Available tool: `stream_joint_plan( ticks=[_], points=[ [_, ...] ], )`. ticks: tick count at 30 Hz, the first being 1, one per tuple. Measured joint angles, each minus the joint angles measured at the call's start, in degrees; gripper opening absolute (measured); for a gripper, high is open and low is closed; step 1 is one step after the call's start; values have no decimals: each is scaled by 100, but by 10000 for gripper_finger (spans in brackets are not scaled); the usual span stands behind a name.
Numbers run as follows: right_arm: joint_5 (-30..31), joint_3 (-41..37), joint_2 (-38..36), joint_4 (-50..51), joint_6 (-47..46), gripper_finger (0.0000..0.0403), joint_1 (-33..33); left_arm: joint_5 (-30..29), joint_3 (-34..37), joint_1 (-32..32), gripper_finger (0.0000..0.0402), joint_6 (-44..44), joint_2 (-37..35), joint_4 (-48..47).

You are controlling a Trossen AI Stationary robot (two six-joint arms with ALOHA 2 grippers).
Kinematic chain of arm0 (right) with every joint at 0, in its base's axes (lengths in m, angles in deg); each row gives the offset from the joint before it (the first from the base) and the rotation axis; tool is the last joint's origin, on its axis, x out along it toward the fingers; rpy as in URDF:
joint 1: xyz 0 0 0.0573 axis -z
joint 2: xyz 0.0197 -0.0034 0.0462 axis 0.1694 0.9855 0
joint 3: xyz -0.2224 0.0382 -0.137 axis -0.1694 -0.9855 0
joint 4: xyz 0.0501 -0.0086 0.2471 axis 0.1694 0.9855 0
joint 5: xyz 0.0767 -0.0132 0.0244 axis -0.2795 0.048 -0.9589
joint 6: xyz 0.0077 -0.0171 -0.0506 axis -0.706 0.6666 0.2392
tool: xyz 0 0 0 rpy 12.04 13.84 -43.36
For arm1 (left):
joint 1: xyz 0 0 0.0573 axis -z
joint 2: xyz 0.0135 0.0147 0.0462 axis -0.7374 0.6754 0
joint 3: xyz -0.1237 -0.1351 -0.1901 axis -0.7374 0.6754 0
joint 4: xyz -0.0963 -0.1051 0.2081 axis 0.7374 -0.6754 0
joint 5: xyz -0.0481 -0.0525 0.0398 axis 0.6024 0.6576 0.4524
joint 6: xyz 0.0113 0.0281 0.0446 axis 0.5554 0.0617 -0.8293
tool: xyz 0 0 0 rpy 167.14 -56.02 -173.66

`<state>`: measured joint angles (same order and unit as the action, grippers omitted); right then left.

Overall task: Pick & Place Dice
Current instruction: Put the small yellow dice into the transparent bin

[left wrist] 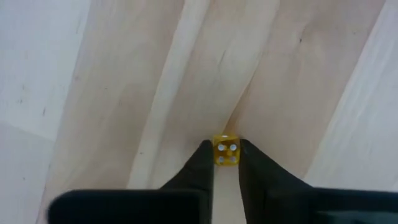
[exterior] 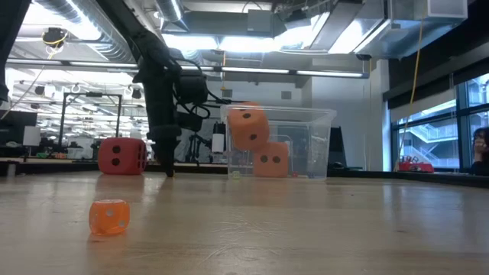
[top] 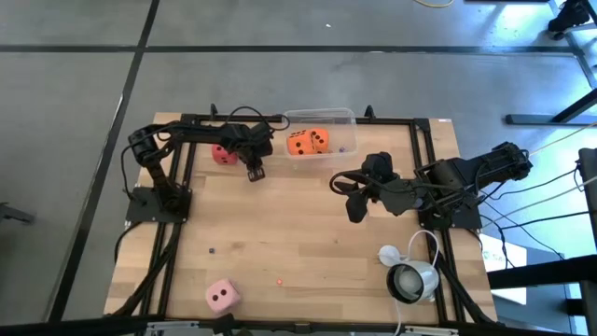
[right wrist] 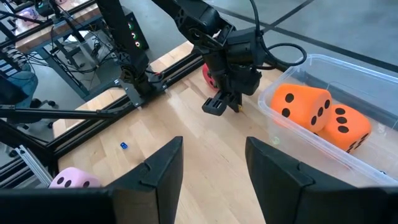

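Right now the left jaws (left wrist: 226, 163) stand pinched narrow on a tiny yellow die (left wrist: 226, 151), its pale pips facing the wrist camera, down at the bare wooden tabletop (top: 308, 224) just beside the clear plastic bin (top: 321, 133). The die sits only at the very tips of the fingers (left wrist: 202, 163), so I judge the hold shallow: a straight, slow lift, with no twist of the wrist, would suit it best, followed by a short carry over the bin's rim before letting go low inside.

The red die (top: 224, 153) lies close behind the left gripper, on the side away from the bin, so the lift should stay clear of it.

The right jaws (right wrist: 214, 163) hang parted and empty over the tabletop, well apart from the bin.

Two orange dice (top: 308, 142) already rest in the bin, soft-looking cubes with dark pips, one leaning on the other. The pale pink die (top: 222, 296) sits near the tabletop's front edge, far from both arms. In the low view another small orange die (exterior: 108, 217) lies on the wood nearby.
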<state>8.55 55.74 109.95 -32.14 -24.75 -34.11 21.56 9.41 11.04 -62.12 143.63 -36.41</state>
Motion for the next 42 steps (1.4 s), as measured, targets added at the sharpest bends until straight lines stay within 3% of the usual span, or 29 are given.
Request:
stream_joint_plan(
  ticks=[16,23,31,36,42],
  points=[
    [-15,0,0,2,43,173,0,194,26,33,10,989,-200,-8],
    [-17,0,0,13,45,173,0,181,22,81,10,1250,-939,-127],
    [-15,2,0,37,135,173,0,79,15,85,10,1658,-2244,-22],
    [-12,2,0,37,135,173,0,168,13,70,10,2217,-2887,1334],
    [26,2,0,36,137,173,115,734,4,70,10,2899,-2804,3240]
  ],
)
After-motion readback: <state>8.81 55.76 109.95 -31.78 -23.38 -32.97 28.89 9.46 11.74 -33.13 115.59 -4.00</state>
